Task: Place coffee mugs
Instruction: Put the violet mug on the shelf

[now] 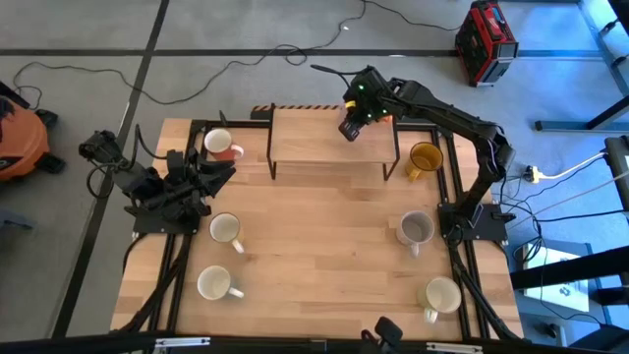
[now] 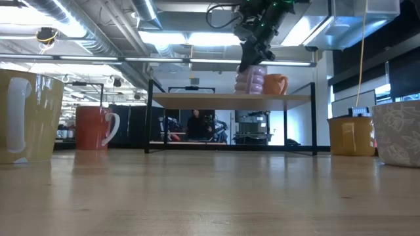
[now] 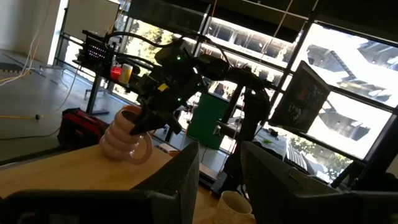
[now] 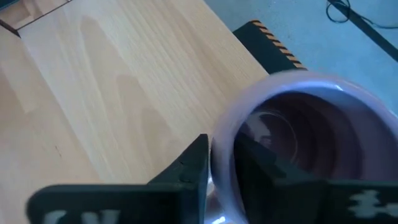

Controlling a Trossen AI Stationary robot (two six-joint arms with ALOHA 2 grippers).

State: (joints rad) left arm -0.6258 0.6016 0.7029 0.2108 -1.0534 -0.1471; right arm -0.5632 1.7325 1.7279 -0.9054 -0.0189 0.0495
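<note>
I have the right gripper (image 1: 352, 128) at upper centre of the high view, fingers straddling the rim of the purple mug (image 2: 251, 79) standing on the shelf (image 1: 334, 147). Its grip appears to be loosening. Retracting sideways could drag the mug into the orange mug (image 2: 275, 84) just beside it; the left gripper (image 1: 218, 169) waits at left, fingers apart.

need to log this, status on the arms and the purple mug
Right gripper straddling purple mug rim on shelf, orange mug beside. Left gripper open, parked at table's left. Orange mug in the way of a sideways retract.
</note>
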